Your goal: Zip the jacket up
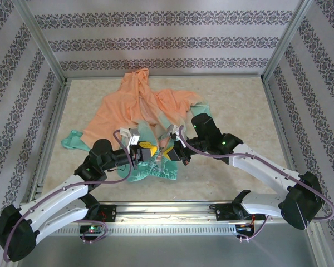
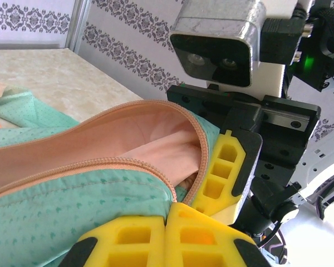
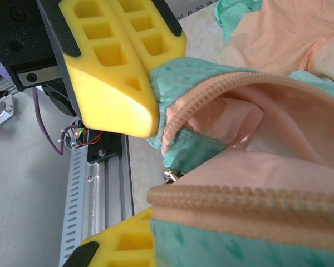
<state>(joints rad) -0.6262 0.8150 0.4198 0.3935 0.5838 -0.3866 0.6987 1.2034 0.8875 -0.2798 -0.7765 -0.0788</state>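
Observation:
The jacket lies spread on the table, with its orange hood at the far end and its mint-green hem nearest the arms. Both grippers meet at the hem's open front. My left gripper is shut on the green hem right at the bottom of the peach zipper tape. My right gripper is shut on the opposite zipper edge, and fabric covers only the tips of its fingers. A small metal zipper slider hangs between the two edges. The two zipper sides gape apart above the grippers.
A mint cuff lies to the left on the beige tabletop. The metal rail runs along the near edge, just below the grippers. Patterned walls and frame posts close in the table. The two wrists are almost touching.

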